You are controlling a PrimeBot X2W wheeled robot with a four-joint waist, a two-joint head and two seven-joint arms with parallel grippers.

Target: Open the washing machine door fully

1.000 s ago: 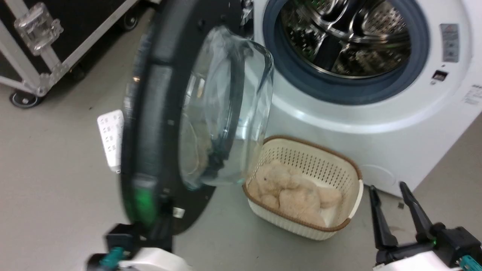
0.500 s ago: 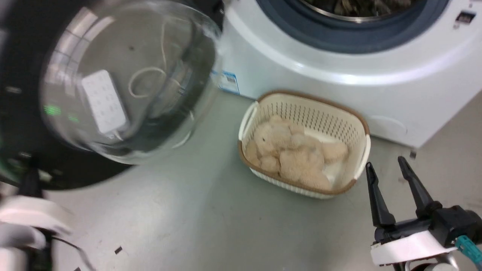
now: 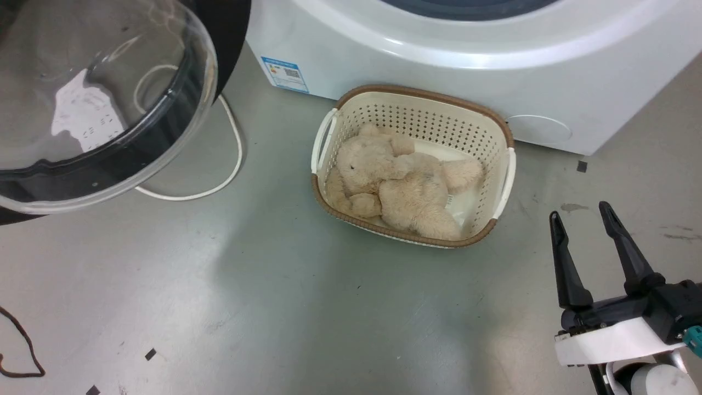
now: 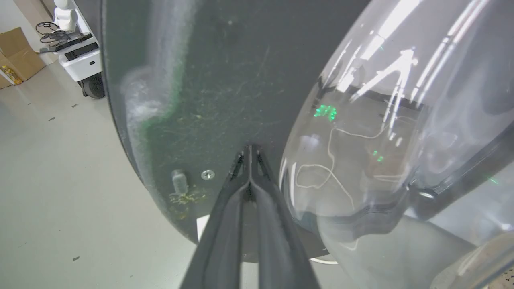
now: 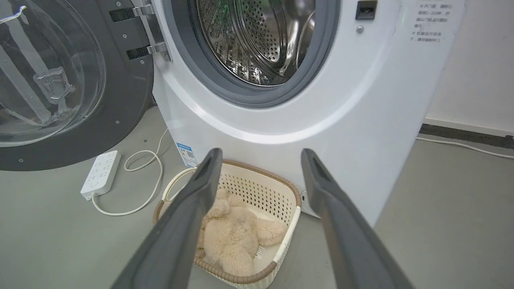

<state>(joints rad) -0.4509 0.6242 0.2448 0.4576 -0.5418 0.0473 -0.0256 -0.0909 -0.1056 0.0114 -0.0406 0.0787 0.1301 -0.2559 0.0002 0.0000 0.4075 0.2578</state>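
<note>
1. The grey floor point(image 3: 329, 307) runs under everything, marked with small dark scuffs
2. The white washing machine point(image 5: 281, 132) stands on it with its drum opening uncovered; the perforated steel drum point(image 5: 257, 40) shows inside the grey rubber seal point(image 5: 321, 60)
3. The washing machine door point(image 5: 120, 100) is swung wide on its metal hinge point(image 5: 148, 28) at the left edge of the machine's front. It stands to the robot's left of the opening, with its black inner ring and bulging glass bowl turned out to the room. In the head view the bowl point(image 3: 98, 99) hangs over the floor at the upper left
4. A cream perforated basket point(image 3: 417, 96) with a brown rim sits on the floor just in front of the machine, below the opening
5. A beige plush toy point(image 3: 395, 186) lies curled inside the basket
6. The right gripper point(image 3: 581, 211) hovers over bare floor at the lower right, well apart from the door, its two dark fingers spread wide and holding nothing
7. The left gripper point(image 4: 249, 150) has its fingers pressed together with nothing between them; their tips reach the door's dark ring point(image 4: 200, 100), just beside the glass bowl
8. A white power strip point(image 5: 100, 174) lies on the floor below the door, its white cable point(image 5: 154, 176) looping toward the machine
9. A blue label sticker point(image 3: 284, 74) sits low on the machine's left corner, and a round cap point(image 3: 537, 130) low to the right
</note>
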